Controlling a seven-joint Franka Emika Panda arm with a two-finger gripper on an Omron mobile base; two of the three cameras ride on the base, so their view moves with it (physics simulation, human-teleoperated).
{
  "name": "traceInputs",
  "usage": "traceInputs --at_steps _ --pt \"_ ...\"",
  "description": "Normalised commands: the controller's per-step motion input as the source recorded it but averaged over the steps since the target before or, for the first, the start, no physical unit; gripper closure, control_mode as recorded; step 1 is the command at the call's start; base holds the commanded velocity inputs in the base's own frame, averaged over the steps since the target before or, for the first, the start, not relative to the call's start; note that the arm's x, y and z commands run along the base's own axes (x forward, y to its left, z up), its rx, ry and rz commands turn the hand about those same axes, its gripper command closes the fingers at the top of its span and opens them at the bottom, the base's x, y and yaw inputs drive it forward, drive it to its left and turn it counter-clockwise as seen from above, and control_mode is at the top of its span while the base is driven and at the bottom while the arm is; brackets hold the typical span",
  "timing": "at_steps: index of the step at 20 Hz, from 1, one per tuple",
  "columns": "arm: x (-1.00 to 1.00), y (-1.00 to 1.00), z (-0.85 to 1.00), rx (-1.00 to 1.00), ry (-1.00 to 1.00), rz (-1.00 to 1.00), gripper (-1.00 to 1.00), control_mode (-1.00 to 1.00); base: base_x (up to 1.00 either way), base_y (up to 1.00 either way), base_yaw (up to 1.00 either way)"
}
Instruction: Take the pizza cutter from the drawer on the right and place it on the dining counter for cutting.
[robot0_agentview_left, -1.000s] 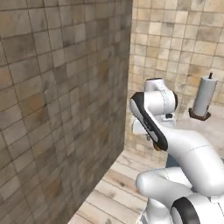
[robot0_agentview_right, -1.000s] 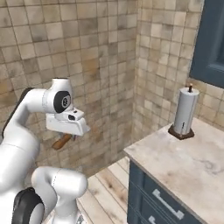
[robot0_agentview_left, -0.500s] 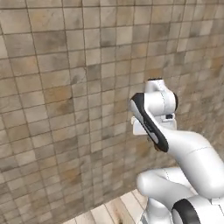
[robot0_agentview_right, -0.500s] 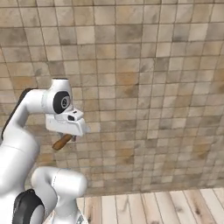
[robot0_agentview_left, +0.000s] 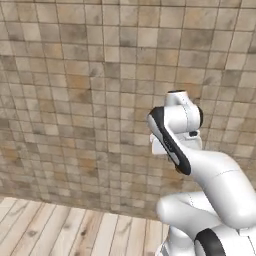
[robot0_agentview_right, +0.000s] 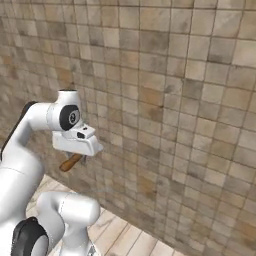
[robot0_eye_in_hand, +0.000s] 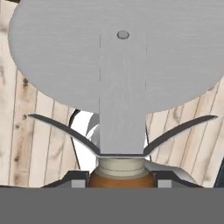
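Tiled wall (robot0_agentview_left: 75, 100) spans both base views above the plank floor (robot0_agentview_left: 60, 230). Right base view, left of centre — the jaws (robot0_agentview_right: 80, 159) are clamped on the pizza cutter (robot0_eye_in_hand: 118, 65), brown handle slanting down-left; in the hand view its grey wheel points up-frame.

Pizza cutter (robot0_eye_in_hand: 122, 65): wheel top cut by hand view's upper edge; handle mostly hidden at bottom between finger tips (robot0_eye_in_hand: 78, 180). Right base view: brown handle end (robot0_agentview_right: 70, 162) pokes from under hand, head hidden. Left base view: gripper hidden behind arm.
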Motion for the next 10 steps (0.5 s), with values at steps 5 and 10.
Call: traceInputs --at_steps 5,10 --pt "0.00 0.00 0.00 0.00 0.00 0.00 1.00 1.00 -0.15 0.13 1.00" --pt "0.00 0.00 0.00 0.00 0.00 0.00 1.00 1.00 0.00 0.12 0.95"
